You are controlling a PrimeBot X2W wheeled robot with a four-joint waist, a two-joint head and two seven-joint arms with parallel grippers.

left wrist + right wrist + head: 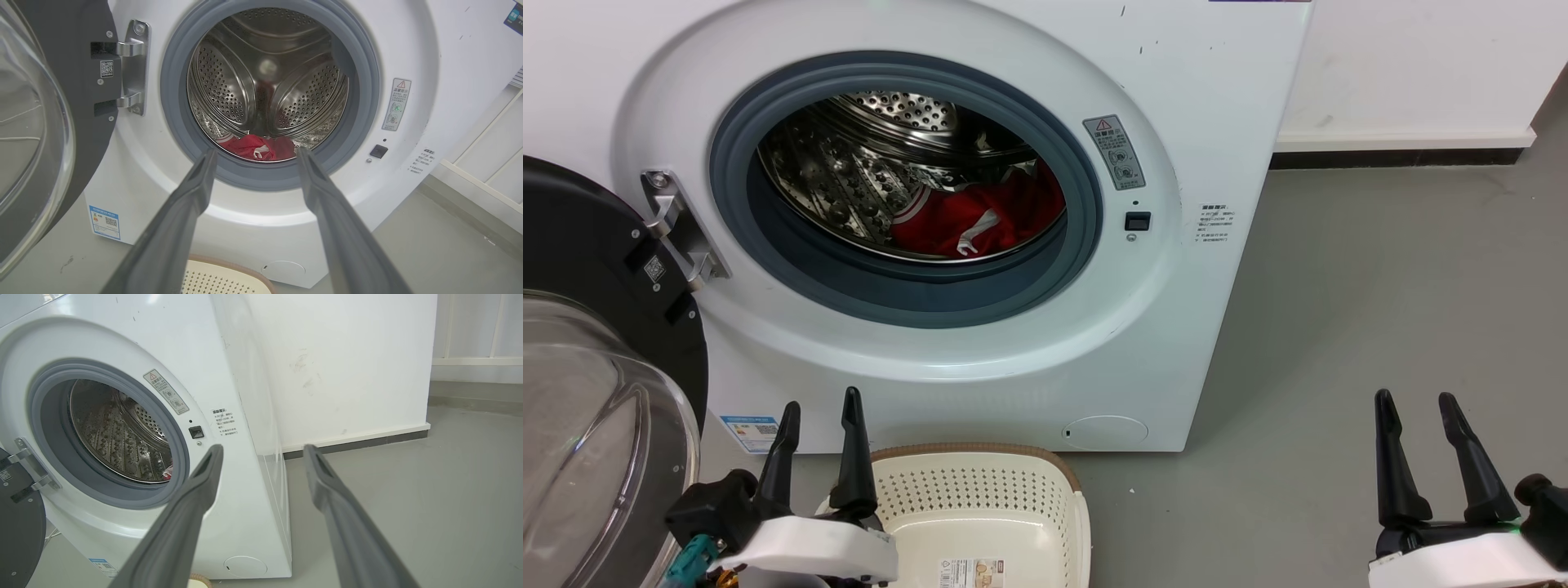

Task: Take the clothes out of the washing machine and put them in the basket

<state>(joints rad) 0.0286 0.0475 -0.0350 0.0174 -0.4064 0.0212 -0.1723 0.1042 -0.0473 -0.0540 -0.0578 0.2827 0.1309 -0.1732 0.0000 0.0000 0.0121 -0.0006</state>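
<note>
The white washing machine (1029,359) stands open, its grey-rimmed porthole facing me. Red clothes (980,216) with white trim lie at the bottom right of the steel drum; the left wrist view shows the clothes (257,147) low in the drum, and a sliver of the clothes (167,473) peeks out in the right wrist view. A cream basket (988,514) with a brown rim sits on the floor below the porthole. My left gripper (821,412) is open beside the basket's left edge, empty. My right gripper (1417,402) is open over bare floor at the right, empty.
The black-framed glass door (596,392) hangs open at the left, close to my left arm. Grey floor (1380,310) stretches to the right of the machine. A white wall (1413,73) with a dark baseboard runs behind.
</note>
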